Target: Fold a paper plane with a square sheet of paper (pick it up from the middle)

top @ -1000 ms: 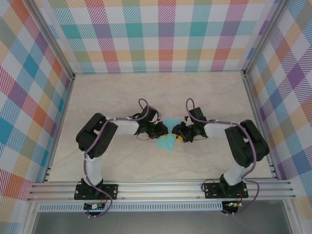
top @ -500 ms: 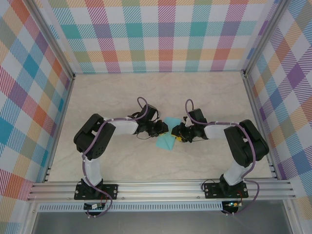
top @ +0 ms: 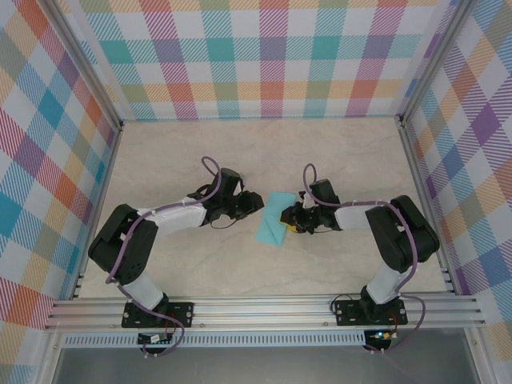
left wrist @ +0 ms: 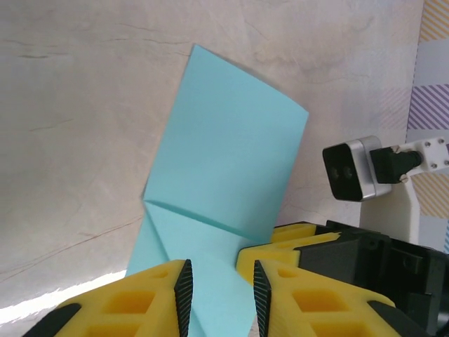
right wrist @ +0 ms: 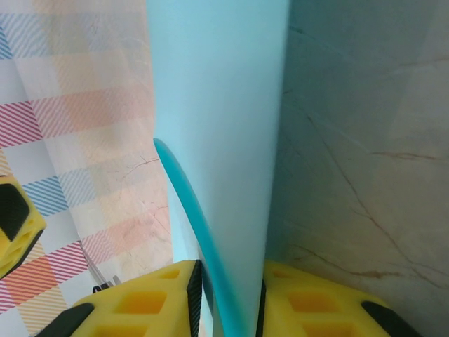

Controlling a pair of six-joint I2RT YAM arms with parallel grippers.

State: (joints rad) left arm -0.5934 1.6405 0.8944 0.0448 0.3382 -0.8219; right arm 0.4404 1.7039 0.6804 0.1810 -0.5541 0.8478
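Observation:
The square sheet of paper [top: 272, 226], turquoise and folded into a narrow strip with a slanted crease, lies mid-table between the two arms. In the left wrist view the paper [left wrist: 224, 154] spreads flat ahead, one end passing under my left gripper [left wrist: 221, 270], whose jaws stand apart with nothing pinched. From above, my left gripper [top: 258, 202] sits just left of the sheet's far end. My right gripper [top: 290, 218] is at the sheet's right edge. Seen from the right wrist, the paper [right wrist: 224, 105] runs edge-on between the pads of my right gripper [right wrist: 228, 270], which are still part open around it.
The tabletop [top: 200, 160] is pale marble, enclosed by checked walls [top: 264, 56] on three sides. An aluminium rail [top: 264, 308] crosses the near edge by the arm bases. The right wrist camera [left wrist: 351, 168] sits close behind the sheet.
My left arm has drawn back to the left and its jaws have widened, letting go of the paper. The right jaws have narrowed around the sheet, which lies about as long and flat as before.

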